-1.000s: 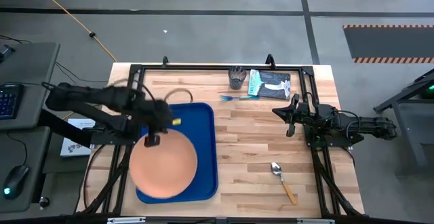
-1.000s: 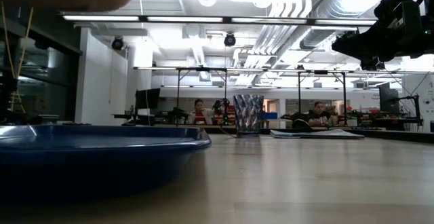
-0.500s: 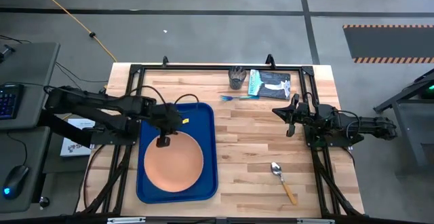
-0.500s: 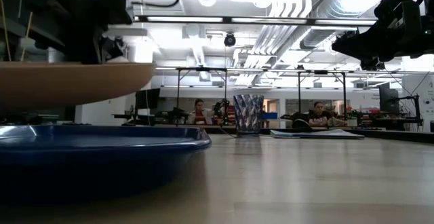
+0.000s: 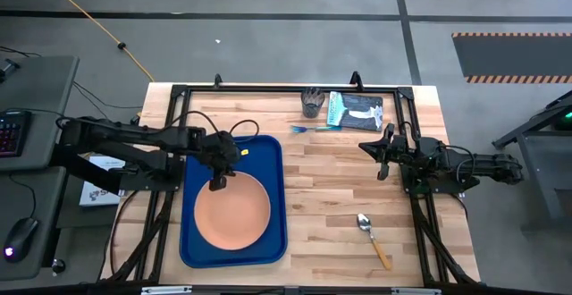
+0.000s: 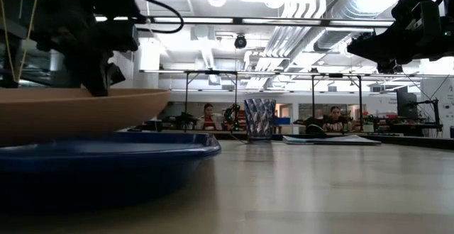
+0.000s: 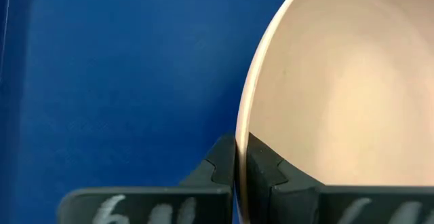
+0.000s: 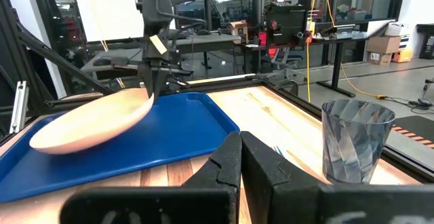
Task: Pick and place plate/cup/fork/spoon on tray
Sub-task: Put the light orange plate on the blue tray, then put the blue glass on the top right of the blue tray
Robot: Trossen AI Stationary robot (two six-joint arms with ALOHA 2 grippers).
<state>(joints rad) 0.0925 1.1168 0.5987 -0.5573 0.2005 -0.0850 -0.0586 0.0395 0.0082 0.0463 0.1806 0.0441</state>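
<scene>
The peach-orange plate (image 5: 234,214) hangs over the dark-blue tray (image 5: 268,152), held by my left gripper (image 5: 217,183), which is shut on its rim. In the right wrist view the plate (image 8: 88,125) tilts, its held end higher. The tray also shows in the low view (image 6: 142,156). My right gripper (image 5: 379,156) is shut and empty above the table's right half. The grey cup (image 5: 312,101) stands at the far edge, with the blue fork (image 5: 308,129) lying beside it. The spoon (image 5: 373,238) lies near the front right. My left gripper pinches the plate's rim (image 7: 239,125) at its far-left part, one finger (image 7: 264,170) on the plate's inner side and one (image 7: 218,163) on the outer side. The fingers point down from above. The plate slants down away from the hold; whether its low end (image 8: 41,142) touches the tray, I cannot tell.
A flat teal-and-black packet (image 5: 355,110) lies at the far edge right of the cup. Bare wood lies between the tray and the spoon. Black frame bars run along the table's left, right and far edges. People sit at desks far behind in the low view.
My left gripper has gone down and toward the table's right edge with the plate. The plate, high above the tray a second ago, has come down to just over the tray floor, with its held end higher.
</scene>
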